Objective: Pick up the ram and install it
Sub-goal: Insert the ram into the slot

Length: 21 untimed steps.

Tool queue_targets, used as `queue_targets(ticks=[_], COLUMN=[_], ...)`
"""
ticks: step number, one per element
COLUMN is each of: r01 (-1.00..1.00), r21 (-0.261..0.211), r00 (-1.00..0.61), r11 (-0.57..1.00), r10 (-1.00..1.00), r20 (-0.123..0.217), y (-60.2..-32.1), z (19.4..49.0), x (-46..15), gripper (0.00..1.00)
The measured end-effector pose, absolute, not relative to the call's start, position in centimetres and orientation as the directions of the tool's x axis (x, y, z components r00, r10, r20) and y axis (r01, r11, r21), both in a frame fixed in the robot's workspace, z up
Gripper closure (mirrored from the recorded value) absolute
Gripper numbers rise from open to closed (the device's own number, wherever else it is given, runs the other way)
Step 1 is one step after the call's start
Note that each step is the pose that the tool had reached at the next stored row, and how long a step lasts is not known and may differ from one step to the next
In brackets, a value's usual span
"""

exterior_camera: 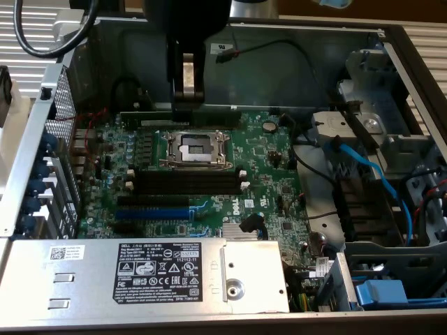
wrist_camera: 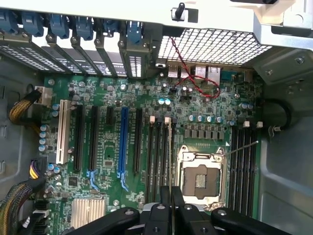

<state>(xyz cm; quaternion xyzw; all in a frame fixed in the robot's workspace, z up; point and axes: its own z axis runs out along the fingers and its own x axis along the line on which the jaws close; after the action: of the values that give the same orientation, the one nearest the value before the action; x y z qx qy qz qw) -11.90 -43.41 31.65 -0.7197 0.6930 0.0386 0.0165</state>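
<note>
The ram [exterior_camera: 147, 116] is a long, thin dark green stick held level above the green motherboard [exterior_camera: 265, 160], and my gripper [exterior_camera: 187, 105] is shut on its middle from above. In the wrist view the ram [wrist_camera: 171, 147] shows edge-on as a thin line running out from between the black fingers [wrist_camera: 161, 198]. It lines up over the black memory slots [wrist_camera: 159, 152] beside the CPU socket [wrist_camera: 200, 176]. Those slots [exterior_camera: 185, 181] lie empty on the near side of the socket [exterior_camera: 194, 148], with white latches at their ends. The ram hangs clear of the board.
I am working inside an open computer case. A blue slot [exterior_camera: 150, 213] and further black slots lie beside the memory slots. The grey power supply [exterior_camera: 167, 276] fills the front. Blue cables [exterior_camera: 370, 174] and a drive cage sit at the exterior view's right. A silver heat sink [exterior_camera: 241, 234] sits nearby.
</note>
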Motion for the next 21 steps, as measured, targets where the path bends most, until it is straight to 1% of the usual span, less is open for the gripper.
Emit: queue_targets(ticks=[19, 21], r01=[-0.999, -0.999], r21=[0.03, 0.026], r00=[0.037, 0.037], r11=[-0.039, -0.039], r10=[-0.996, -0.997], r20=[-0.076, -0.067], y=[-43.85, -43.8], z=[31.27, 31.2], x=[-11.18, -11.26], gripper=[0.87, 0.87])
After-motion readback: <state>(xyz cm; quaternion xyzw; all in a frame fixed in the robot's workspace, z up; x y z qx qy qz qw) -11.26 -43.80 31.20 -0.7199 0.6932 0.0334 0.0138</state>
